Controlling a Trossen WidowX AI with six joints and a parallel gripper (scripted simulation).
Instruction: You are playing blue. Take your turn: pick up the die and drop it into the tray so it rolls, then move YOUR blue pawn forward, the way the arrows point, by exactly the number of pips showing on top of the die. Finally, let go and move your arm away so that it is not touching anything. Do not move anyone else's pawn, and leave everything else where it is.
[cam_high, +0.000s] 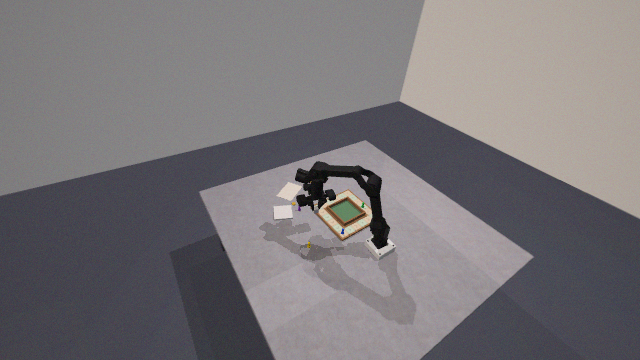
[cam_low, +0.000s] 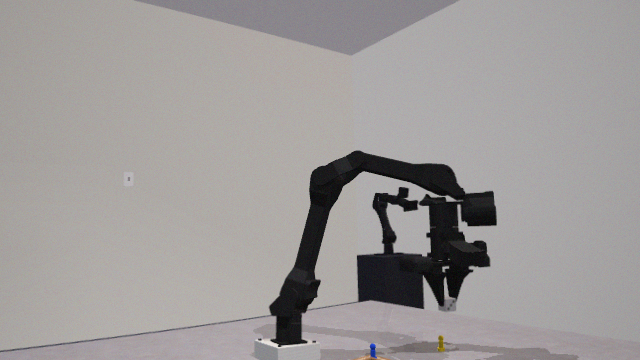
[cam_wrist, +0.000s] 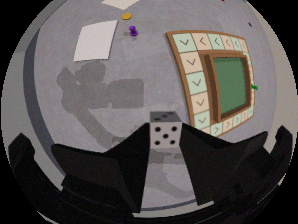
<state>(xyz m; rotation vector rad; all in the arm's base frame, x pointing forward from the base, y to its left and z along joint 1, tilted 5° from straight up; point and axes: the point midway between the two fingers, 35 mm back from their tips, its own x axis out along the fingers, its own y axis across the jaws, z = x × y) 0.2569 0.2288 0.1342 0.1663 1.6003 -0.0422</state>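
My gripper (cam_high: 316, 204) (cam_low: 448, 301) (cam_wrist: 163, 127) is shut on the white die (cam_low: 449, 305) (cam_wrist: 165, 135), held above the table beside the board. In the wrist view five pips show on the die's side facing the camera. The green-floored tray (cam_high: 346, 211) (cam_wrist: 232, 85) sits in the middle of the board (cam_high: 327, 218) (cam_wrist: 196, 82) and is empty. The blue pawn (cam_high: 342, 231) (cam_low: 372, 350) stands upright at the board's near corner in the top view; it is not in the wrist view. Arrows show on the board's squares.
A green pawn (cam_high: 363, 205) (cam_wrist: 254, 87) is on the board's far side. A yellow pawn (cam_high: 309, 245) (cam_low: 440, 343), a purple pawn (cam_high: 299, 208) (cam_wrist: 133, 31), a yellow disc (cam_high: 293, 203) (cam_wrist: 126, 16) and two white sheets (cam_high: 283, 212) (cam_high: 289, 191) lie off the board.
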